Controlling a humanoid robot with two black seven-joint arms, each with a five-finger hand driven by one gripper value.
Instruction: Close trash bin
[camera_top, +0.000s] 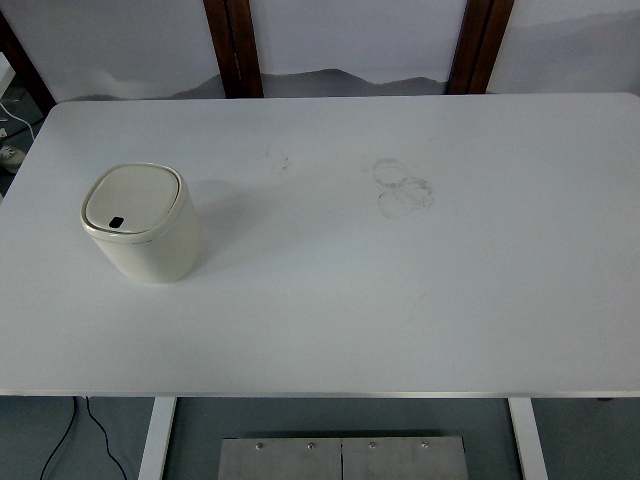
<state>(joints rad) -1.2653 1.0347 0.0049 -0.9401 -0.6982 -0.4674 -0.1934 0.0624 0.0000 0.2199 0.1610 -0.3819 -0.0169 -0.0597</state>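
Observation:
A small cream trash bin (142, 224) stands upright on the left part of the white table (400, 290). Its lid (131, 198) lies flat and closed on top, with a small dark button near its front edge. Neither of my arms nor hands shows in the head view.
Faint grey ring marks (402, 186) stain the table's middle back. Two dark wooden posts (232, 45) stand behind the far edge. A cable (60, 440) hangs below the table at the left, and a metal plate (342, 458) lies under its near edge.

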